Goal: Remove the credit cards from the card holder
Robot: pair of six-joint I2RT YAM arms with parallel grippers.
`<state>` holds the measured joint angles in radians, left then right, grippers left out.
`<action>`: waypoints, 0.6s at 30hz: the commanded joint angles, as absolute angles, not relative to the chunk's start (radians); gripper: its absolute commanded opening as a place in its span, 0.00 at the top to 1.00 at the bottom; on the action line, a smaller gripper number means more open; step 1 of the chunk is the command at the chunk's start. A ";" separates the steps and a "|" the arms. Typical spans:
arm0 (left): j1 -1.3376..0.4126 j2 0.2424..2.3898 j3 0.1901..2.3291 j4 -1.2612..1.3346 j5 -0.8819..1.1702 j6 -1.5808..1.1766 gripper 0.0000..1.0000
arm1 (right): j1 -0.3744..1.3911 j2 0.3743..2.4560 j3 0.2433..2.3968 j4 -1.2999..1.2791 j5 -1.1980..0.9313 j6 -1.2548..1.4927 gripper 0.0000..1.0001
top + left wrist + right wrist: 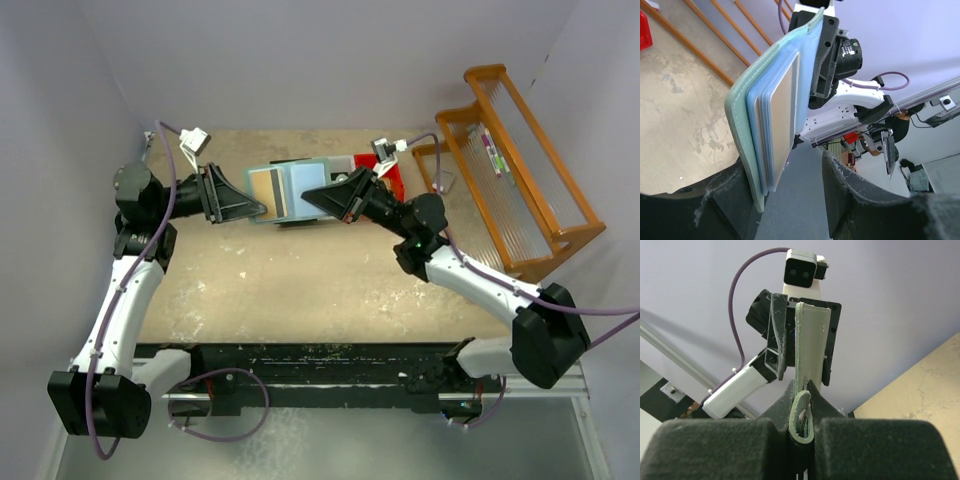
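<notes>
The pale teal card holder (290,193) hangs in the air above the back of the table, held between my two arms. A tan-orange credit card (264,189) shows in its left half. In the left wrist view the card holder (740,115) stands on edge with the tan card (782,112) in its pale blue inner layers. My left gripper (790,197) is open around its lower edge. The holder leans on the left finger (715,200), with a gap to the other. My right gripper (802,407) is shut on the holder's folded edge (812,345).
A wooden rack (520,170) stands along the right side of the table. A red bin (388,172) sits behind my right gripper (308,197). Pale walls close in the left and back.
</notes>
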<state>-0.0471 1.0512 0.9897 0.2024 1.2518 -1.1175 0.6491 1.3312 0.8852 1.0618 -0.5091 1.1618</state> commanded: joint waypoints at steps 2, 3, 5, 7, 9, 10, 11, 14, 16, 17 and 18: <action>-0.045 1.040 1.001 0.323 1.252 -1.193 0.48 | 0.665 1.329 0.891 1.169 -0.475 1.185 1.00; -0.045 1.040 1.002 0.323 1.250 -1.193 0.50 | 0.669 1.332 0.890 1.170 -0.472 1.184 1.00; -0.044 1.043 1.002 0.322 1.250 -1.193 0.55 | 0.682 1.344 0.887 1.180 -0.470 1.184 1.00; -0.044 1.046 0.997 0.320 1.250 -1.192 0.61 | 0.694 1.353 0.887 1.187 -0.464 1.183 1.00; -0.044 1.048 0.995 0.313 1.247 -1.188 0.67 | 0.706 1.361 0.888 1.197 -0.461 1.181 1.00; -0.044 1.049 0.995 0.308 1.245 -1.185 0.71 | 0.709 1.364 0.888 1.201 -0.461 1.181 1.00; -0.044 1.051 0.997 0.305 1.245 -1.184 0.75 | 0.711 1.366 0.888 1.202 -0.461 1.181 1.00; -0.044 1.051 1.002 0.287 1.243 -1.171 0.82 | 0.713 1.370 0.883 1.207 -0.457 1.180 1.00; -0.044 1.052 1.007 0.266 1.241 -1.156 0.83 | 0.713 1.371 0.877 1.209 -0.453 1.179 1.00; -0.044 1.052 1.009 0.258 1.241 -1.147 0.84 | 0.713 1.371 0.873 1.209 -0.452 1.178 1.00; -0.044 1.052 1.009 0.249 1.241 -1.139 0.85 | 0.713 1.371 0.869 1.210 -0.452 1.179 1.00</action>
<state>-0.0460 1.0542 0.9886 0.2523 1.2499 -1.1667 0.7002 1.3750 0.8761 1.1419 -0.4610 1.1790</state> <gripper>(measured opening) 0.172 0.031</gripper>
